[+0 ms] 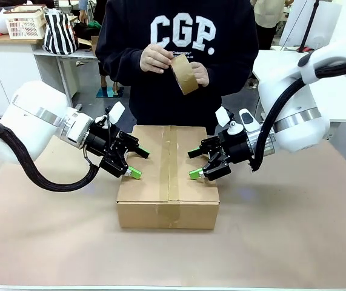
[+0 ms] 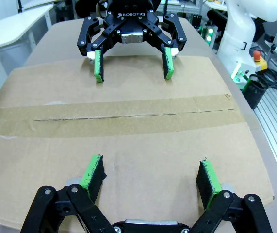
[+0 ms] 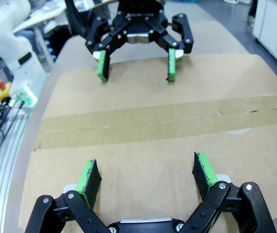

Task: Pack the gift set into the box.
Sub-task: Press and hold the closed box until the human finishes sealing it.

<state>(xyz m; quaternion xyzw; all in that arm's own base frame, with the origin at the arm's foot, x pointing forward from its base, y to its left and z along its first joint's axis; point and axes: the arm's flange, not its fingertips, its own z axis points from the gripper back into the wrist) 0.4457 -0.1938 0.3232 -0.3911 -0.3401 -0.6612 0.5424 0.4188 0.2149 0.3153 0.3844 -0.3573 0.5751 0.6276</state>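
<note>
Box (image 1: 168, 176) closed and taped, left gripper (image 1: 137, 163) and right gripper (image 1: 192, 163) spread wide at its sides, tape roll (image 1: 185, 74) held by person.

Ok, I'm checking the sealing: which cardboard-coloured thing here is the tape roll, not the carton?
The tape roll is the small one the person holds in both hands at chest height. The box lies closed on the table, taped along its seam, between both open robot hands.
</note>
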